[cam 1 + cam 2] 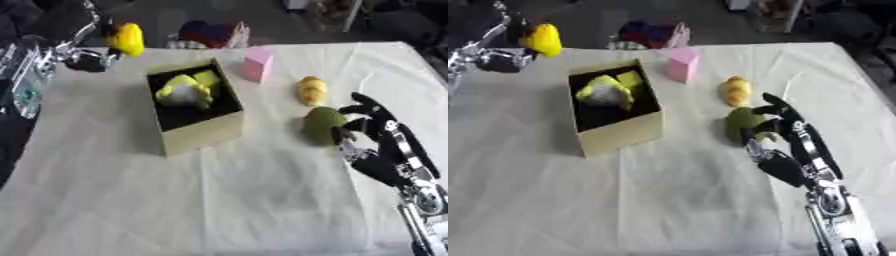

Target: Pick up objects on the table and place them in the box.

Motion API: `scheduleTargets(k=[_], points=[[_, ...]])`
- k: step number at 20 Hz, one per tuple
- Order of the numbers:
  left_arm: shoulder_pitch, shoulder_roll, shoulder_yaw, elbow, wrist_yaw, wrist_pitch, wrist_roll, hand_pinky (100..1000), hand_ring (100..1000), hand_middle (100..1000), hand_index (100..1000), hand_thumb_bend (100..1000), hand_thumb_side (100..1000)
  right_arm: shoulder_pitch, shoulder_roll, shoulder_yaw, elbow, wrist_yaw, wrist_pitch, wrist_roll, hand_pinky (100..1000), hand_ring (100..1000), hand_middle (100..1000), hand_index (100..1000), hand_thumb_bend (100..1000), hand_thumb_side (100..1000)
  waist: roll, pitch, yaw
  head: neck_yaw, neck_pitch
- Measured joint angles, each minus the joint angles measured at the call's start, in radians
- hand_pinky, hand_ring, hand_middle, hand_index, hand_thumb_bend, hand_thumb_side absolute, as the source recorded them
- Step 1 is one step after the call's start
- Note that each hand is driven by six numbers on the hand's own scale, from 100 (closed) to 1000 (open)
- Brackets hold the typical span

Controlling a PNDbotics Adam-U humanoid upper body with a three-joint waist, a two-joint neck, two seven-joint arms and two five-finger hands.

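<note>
Left eye view shows the right hand (pixel 372 131) open beside a green object (pixel 322 125), right of the box (pixel 194 134).

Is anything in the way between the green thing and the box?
Nothing visible. The green thing, by the right hand, has only bare cloth between it and the box. The orange thing sits behind, off that path.

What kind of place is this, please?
Probably a robot test room or lab: a table under a white cloth, a cardboard box with toys around it, and clutter on the dark floor behind.
</note>
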Motion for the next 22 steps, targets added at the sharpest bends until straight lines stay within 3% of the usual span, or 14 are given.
scheduleTargets(k=[2, 4, 5, 7, 10, 13, 16, 22], points=[[0.0, 0.0, -0.041, -0.012, 0.018, -0.047, -0.048, 681, 524, 499, 611, 237, 100, -0.002, 0.0, 0.0, 0.0, 0.0, -0.001, 0.001, 752, 609, 741, 943, 327, 321, 0.0, 0.0, -0.002, 0.0, 0.0], [0.003, -0.001, -0.069, -0.015, 0.031, -0.087, -0.084, 702, 577, 565, 674, 322, 100, -0.002, 0.0, 0.0, 0.0, 0.0, -0.002, 0.002, 752, 609, 742, 943, 327, 321, 0.0, 0.0, -0.002, 0.0, 0.0], [0.007, -0.001, -0.079, -0.016, 0.034, -0.104, -0.098, 726, 633, 636, 730, 408, 216, -0.002, 0.0, 0.0, 0.0, 0.0, -0.002, 0.003, 753, 609, 742, 943, 327, 321, 0.0, 0.0, -0.003, 0.0, 0.0], [0.011, -0.001, -0.093, -0.018, 0.035, -0.128, -0.121, 752, 702, 716, 787, 558, 365, -0.003, 0.0, 0.0, 0.0, 0.0, -0.003, 0.003, 753, 609, 742, 943, 327, 321, 0.0, 0.0, -0.003, 0.0, 0.0], [0.018, 0.0, -0.097, -0.033, 0.03, -0.143, -0.154, 788, 762, 783, 839, 695, 507, -0.003, 0.0, 0.0, 0.0, 0.0, -0.003, 0.003, 753, 610, 742, 944, 327, 321, 0.0, 0.0, -0.003, -0.001, 0.0], [0.037, 0.02, -0.082, -0.079, 0.037, -0.132, -0.178, 804, 772, 795, 851, 663, 513, -0.004, 0.0, 0.0, 0.0, 0.001, -0.003, 0.003, 754, 610, 743, 945, 326, 322, 0.0, 0.0, 0.001, -0.002, 0.0], [0.08, 0.054, -0.035, -0.163, 0.111, -0.088, -0.172, 816, 750, 772, 845, 537, 473, -0.017, -0.005, -0.004, 0.0, 0.006, -0.002, 0.003, 757, 613, 746, 948, 324, 327, 0.0, 0.0, 0.006, -0.006, 0.0], [0.243, 0.115, 0.085, -0.393, 0.432, 0.085, -0.098, 832, 710, 729, 828, 411, 442, -0.123, -0.082, -0.023, 0.007, 0.046, 0.012, 0.001, 768, 626, 756, 961, 314, 338, 0.0, 0.0, 0.019, -0.013, 0.0]])
